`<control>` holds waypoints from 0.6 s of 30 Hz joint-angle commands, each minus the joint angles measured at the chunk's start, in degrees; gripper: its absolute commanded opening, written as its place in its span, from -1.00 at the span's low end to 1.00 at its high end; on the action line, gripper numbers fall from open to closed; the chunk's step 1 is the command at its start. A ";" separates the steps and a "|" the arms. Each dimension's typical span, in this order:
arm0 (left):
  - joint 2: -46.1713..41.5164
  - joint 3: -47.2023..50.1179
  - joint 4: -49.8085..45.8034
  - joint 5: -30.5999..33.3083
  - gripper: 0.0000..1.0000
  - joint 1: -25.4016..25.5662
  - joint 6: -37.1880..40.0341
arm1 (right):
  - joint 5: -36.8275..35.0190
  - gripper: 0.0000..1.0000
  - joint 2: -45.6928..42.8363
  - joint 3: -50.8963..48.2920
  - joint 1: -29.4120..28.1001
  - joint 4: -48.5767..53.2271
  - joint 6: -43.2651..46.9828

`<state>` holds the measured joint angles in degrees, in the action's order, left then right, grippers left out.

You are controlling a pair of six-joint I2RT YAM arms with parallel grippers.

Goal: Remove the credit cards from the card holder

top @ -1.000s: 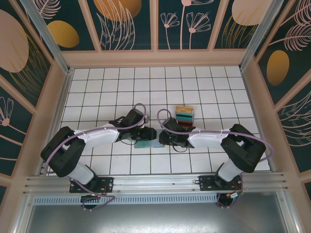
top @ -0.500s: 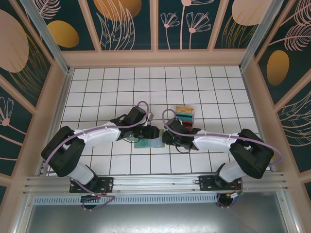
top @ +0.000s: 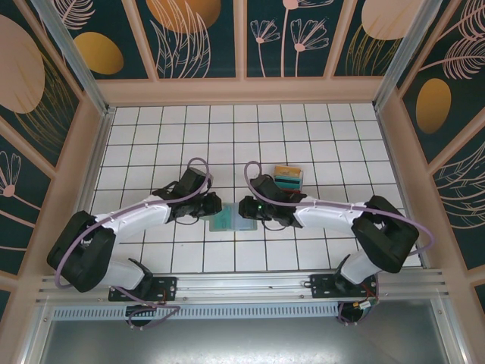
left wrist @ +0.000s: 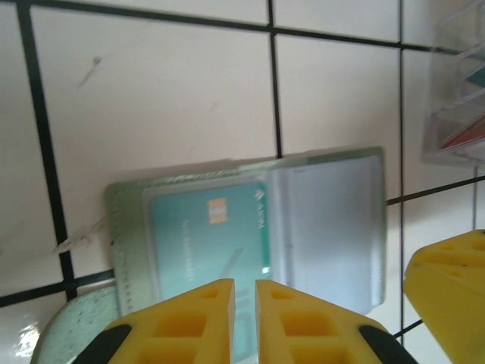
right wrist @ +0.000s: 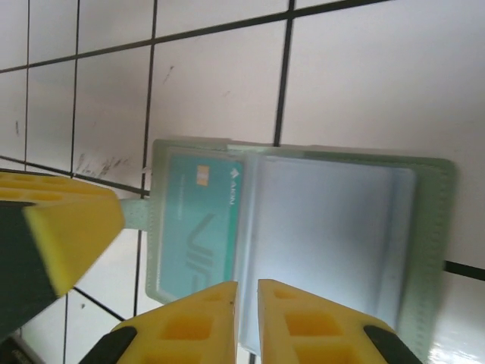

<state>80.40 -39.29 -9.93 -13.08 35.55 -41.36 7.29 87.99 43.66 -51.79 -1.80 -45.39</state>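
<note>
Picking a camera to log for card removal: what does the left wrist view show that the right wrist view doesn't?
Left wrist extra: the clear tray at upper right, the right arm's finger. Right wrist extra: the left arm's finger. Shared: the open holder with a teal card in one panel, each view's own jaws nearly together.

The left gripper [top: 214, 209] and the right gripper [top: 244, 208] crowd the open card holder [top: 231, 224] from both sides, so little room is left between them. A clear tray [top: 289, 179] stands near, past the right gripper. The far tiles [top: 227, 129] lie open up to the walls [top: 242, 91].
</note>
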 commanded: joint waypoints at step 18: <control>4.83 2.93 0.02 -0.04 -0.79 -0.04 -0.86 | 8.80 -0.65 8.99 5.91 0.21 -2.09 0.02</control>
<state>84.31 -37.19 -9.65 -12.86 35.57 -41.65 14.79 96.09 47.77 -51.79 -3.22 -45.34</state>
